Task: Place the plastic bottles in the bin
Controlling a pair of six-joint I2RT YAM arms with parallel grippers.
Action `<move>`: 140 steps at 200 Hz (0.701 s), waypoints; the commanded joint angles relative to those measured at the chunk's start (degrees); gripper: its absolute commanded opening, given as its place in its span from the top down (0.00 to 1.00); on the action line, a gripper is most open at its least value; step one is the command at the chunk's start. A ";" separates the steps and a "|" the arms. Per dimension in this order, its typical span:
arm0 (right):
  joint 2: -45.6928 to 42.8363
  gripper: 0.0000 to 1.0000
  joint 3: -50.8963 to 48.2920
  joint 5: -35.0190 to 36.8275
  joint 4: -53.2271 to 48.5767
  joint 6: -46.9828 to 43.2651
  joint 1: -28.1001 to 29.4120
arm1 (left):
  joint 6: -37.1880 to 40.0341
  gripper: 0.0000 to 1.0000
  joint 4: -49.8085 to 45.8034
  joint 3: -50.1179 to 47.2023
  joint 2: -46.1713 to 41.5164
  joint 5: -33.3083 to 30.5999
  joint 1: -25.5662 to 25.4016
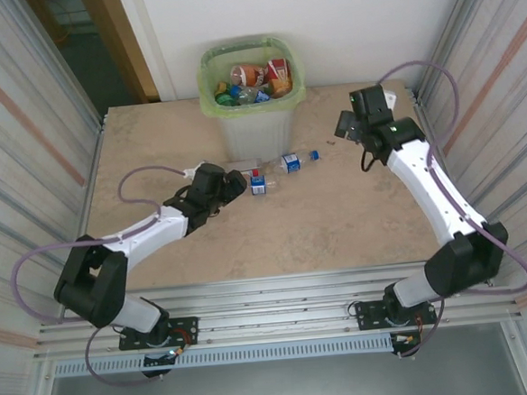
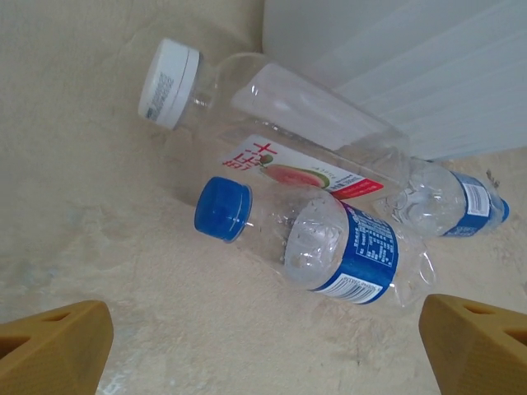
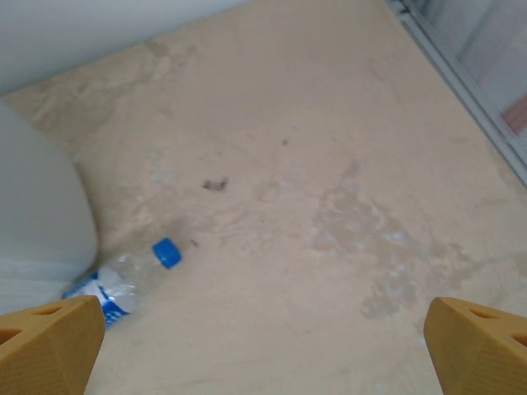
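Surface [image 1: 338,224]: beige, mottled, matte stone look. Left end effector [image 1: 238,183] spread, empty, just beside three clear crumpled plastic bottles [image 2: 329,243] lying before the bin [image 1: 252,119]. Bin, far centre: translucent, green-lined, holds coloured bottles [image 1: 253,81]. Right end effector [image 1: 344,126] spread, empty, far right.

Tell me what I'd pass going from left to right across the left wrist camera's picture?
Left gripper's orange plastic fingertip, white cap of the clear red-labelled plastic bottle, blue cap of the clear blue-labelled plastic bottle, then another small clear blue-labelled plastic bottle behind them.
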 commanded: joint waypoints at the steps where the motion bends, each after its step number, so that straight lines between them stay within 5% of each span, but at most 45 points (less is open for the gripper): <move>1: -5.85 0.02 -4.13 -0.12 3.46 3.75 -0.75 | -6.90 0.04 5.54 0.30 2.86 -3.92 -1.12; 63: -11.28 0.02 -11.55 0.76 3.89 6.20 -1.77 | -14.34 0.04 3.92 6.38 12.60 -4.60 -1.69; 140: -8.71 0.02 -12.51 -5.24 5.56 5.26 -1.77 | -13.52 0.03 1.88 12.85 19.85 -3.54 -2.06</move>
